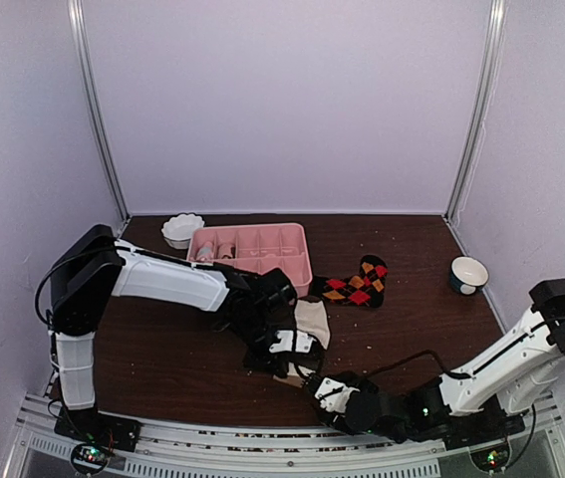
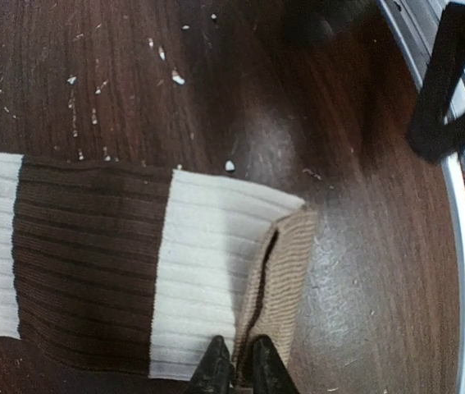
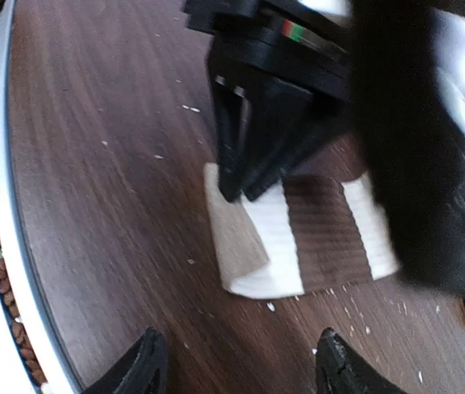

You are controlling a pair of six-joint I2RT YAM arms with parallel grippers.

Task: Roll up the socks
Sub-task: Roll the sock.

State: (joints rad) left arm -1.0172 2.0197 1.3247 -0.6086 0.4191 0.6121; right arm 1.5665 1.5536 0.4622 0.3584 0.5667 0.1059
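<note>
The cream sock (image 2: 199, 263), banded with brown, is lying flat on the table (image 1: 162, 349) just in front of the pink tray (image 1: 297, 254), toward the near edge. The left gripper (image 2: 239, 371) is pinching the sock's tan end, its jaws almost together on the folded edge. The right gripper (image 3: 240, 369) is hanging low a little farther from the tray, facing that same end. Its jaws are standing apart with nothing between them. The argyle sock (image 1: 357, 284) is lying unrolled just to the right of the tray.

The pinch looks to be catching only the very edge of the fabric, so the sock may be at risk of slipping free once the rolling starts. It could also slide over the smooth wood instead of turning over. The two grippers are working close together, so a careless approach by the right one could knock the left.

The tray's left compartments are holding small pale shapes (image 1: 212, 249) that I cannot identify, and the others look empty. A white bowl (image 1: 180, 241) is sitting just beside the tray's far left corner, its contents unclear. A dark-rimmed bowl (image 1: 468, 287), well to the right of the tray, appears empty.
</note>
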